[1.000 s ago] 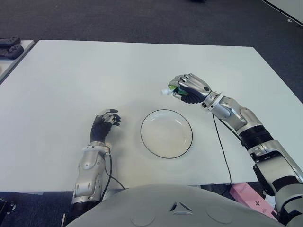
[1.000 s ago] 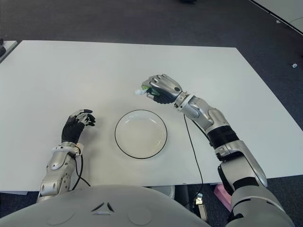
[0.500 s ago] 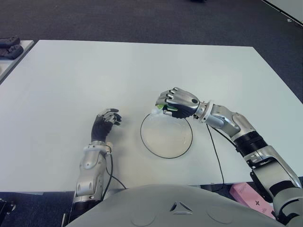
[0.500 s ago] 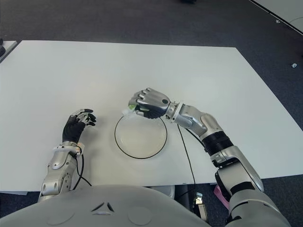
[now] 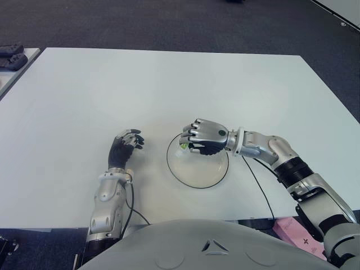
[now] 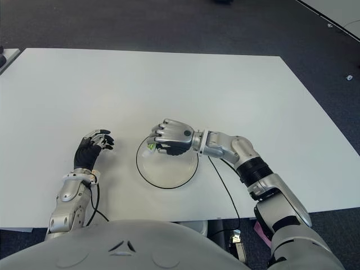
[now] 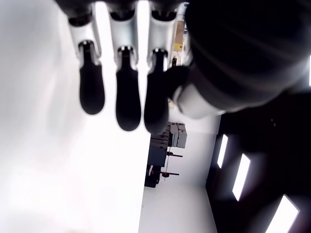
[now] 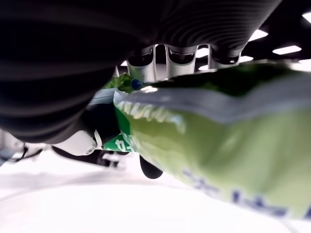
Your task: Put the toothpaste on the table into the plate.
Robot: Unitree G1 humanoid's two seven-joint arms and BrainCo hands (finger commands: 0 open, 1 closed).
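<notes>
While its fingers stay curled round the green toothpaste (image 8: 204, 131), the right robot hand (image 5: 203, 136) hangs over the plate (image 5: 198, 177) at centre frame. Left of the plate, the left robot hand (image 5: 124, 147) shows above the white desk (image 5: 112, 84), fingers loosely spread and empty.

A green toothpaste (image 8: 204, 141) tube is gripped inside the curled right hand (image 5: 203, 136) (only its green tip shows past the fingers), held above the black-rimmed white plate (image 5: 198, 171) directly beneath.
</notes>
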